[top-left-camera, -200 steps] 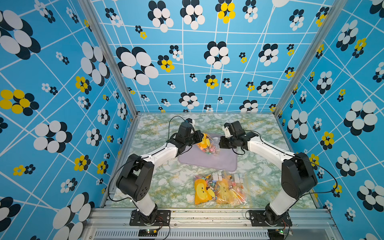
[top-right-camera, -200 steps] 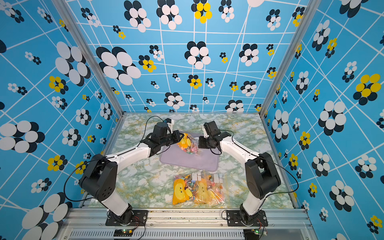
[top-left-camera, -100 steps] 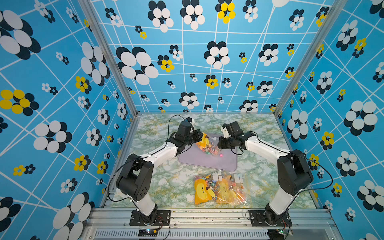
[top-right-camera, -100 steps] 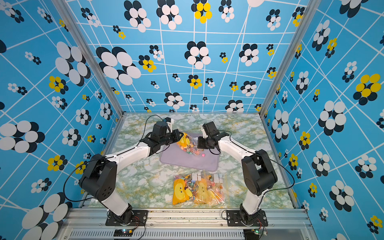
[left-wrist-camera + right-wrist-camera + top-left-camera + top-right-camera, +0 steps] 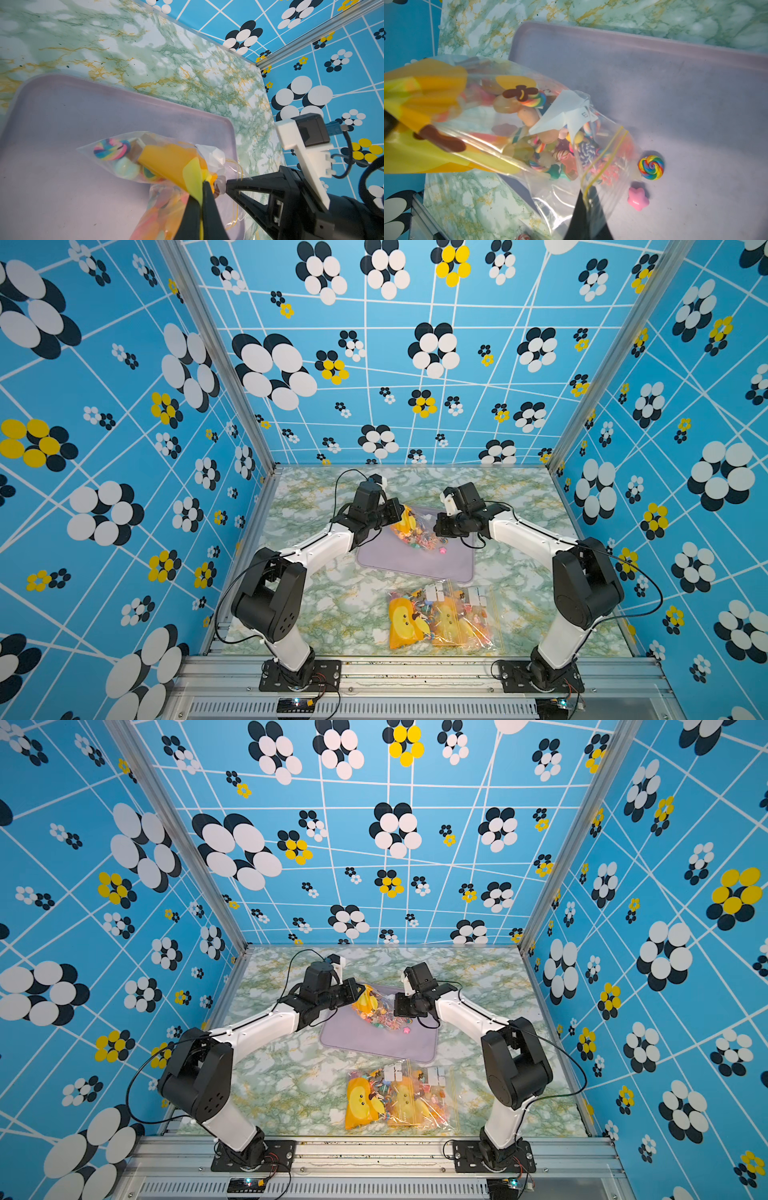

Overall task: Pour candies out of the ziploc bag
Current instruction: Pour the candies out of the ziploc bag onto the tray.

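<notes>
The ziploc bag (image 5: 405, 522) (image 5: 368, 1004) hangs slanted between both grippers over a lilac tray (image 5: 415, 568) (image 5: 382, 1044). My left gripper (image 5: 202, 185) (image 5: 397, 512) is shut on its yellow printed bottom end. On the zip strip at the bag's mouth (image 5: 602, 166) my right gripper (image 5: 586, 193) (image 5: 437, 527) is shut. Many candies (image 5: 550, 145) crowd inside the bag (image 5: 508, 128) towards the mouth. A rainbow swirl candy (image 5: 651, 167) and a pink star candy (image 5: 638, 198) lie loose on the tray (image 5: 675, 93) just past the mouth.
Two more filled clear bags (image 5: 440, 618) (image 5: 399, 1098) lie side by side near the table's front edge. No stray candy shows on the marble table beside the tray. Patterned blue walls close in the left, right and back sides.
The bag has tipped lower at its mouth end and a few candies have dropped onto the tray. Both grippers stayed shut on the bag and shifted only slightly.
</notes>
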Controlling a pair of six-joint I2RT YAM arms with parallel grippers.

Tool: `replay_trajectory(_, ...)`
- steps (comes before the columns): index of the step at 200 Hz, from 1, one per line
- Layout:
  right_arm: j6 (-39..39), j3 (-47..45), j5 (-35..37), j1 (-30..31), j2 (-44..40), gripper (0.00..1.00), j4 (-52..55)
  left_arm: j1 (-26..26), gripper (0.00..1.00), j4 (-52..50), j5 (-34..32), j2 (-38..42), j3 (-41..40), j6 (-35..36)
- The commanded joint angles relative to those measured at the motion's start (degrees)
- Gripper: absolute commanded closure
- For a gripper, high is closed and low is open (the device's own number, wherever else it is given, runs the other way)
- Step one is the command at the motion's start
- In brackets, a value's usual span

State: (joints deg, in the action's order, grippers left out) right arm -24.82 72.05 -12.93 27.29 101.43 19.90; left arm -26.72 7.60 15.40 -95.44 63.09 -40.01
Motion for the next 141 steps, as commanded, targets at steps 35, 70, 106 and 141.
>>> replay_trajectory(35, -1.12, 1.98, -1.7, -0.46, 1.89, 0.99, -0.41, 0.88, 1.0, 1.09, -1.78, 4.19, 4.28, 2.89)
replay_trajectory(70, -2.0, 2.14, -2.62, -0.41, 2.34, 0.99, -1.3, 0.95, 1.0, 0.55, -1.86, 4.63, 4.85, 3.29)
replay_trajectory(106, -2.08, 2.48, -3.07, -0.4, 3.14, 0.99, -1.33, 0.95, 1.0, -0.04, -1.91, 5.15, 5.4, 3.81)
replay_trajectory(141, -2.34, 2.43, -3.24, -0.44, 3.8, 0.99, -1.59, 0.96, 1.0, -0.79, -2.03, 5.44, 6.12, 4.4)
